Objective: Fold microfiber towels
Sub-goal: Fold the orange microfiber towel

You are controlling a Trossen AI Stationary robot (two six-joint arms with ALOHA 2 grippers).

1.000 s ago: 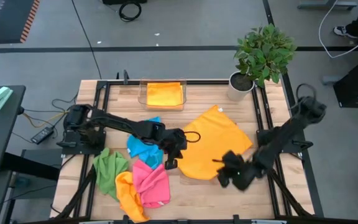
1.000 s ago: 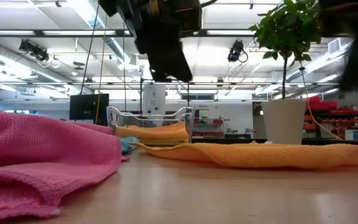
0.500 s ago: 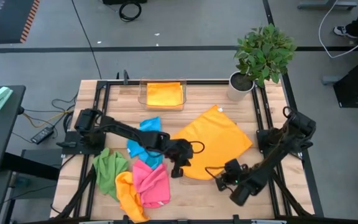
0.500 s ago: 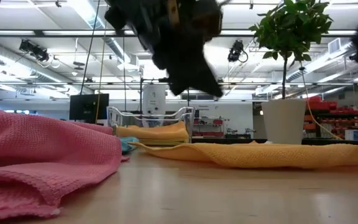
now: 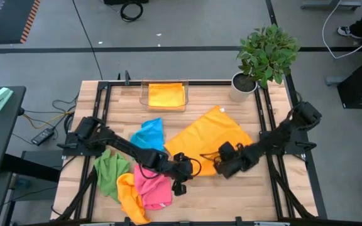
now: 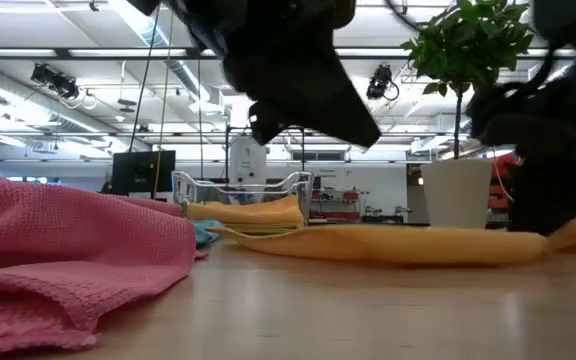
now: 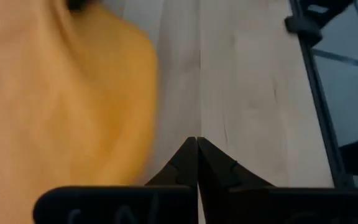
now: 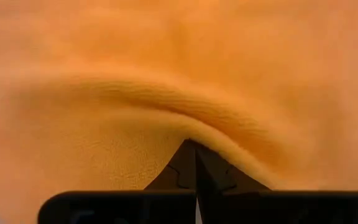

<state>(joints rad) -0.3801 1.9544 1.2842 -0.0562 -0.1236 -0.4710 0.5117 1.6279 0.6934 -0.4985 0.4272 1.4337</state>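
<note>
A large orange microfiber towel (image 5: 209,135) lies spread flat mid-table and shows in the low view as a low orange band (image 6: 388,245). My right gripper (image 5: 222,164) is shut and stands on the towel's near edge (image 8: 196,143). My left gripper (image 5: 180,182) is shut and hovers over bare wood just off the towel's near left corner (image 7: 197,140); the towel (image 7: 61,106) lies beside it. Blue (image 5: 148,135), green (image 5: 109,169), pink (image 5: 153,185) and yellow-orange (image 5: 131,198) towels lie crumpled at the near left. My right gripper presses its shut fingertips onto the orange towel close to its near edge (image 8: 194,134), slanting down from the table's right side. Just beyond the tips a ridge of cloth (image 8: 222,115) stands up. The rest of the towel lies on the table.
A clear tray (image 5: 144,94) at the far edge holds a folded orange towel (image 5: 166,95). A potted plant (image 5: 266,56) stands at the far right corner. Bare wood shows along the near edge, right of the pink towel.
My right gripper has swung toward the table's far side, sunk and come down on the orange towel's near edge, where the cloth has ridged up. My left gripper has gone toward the near edge and lower, off the towel's left part to bare wood.
</note>
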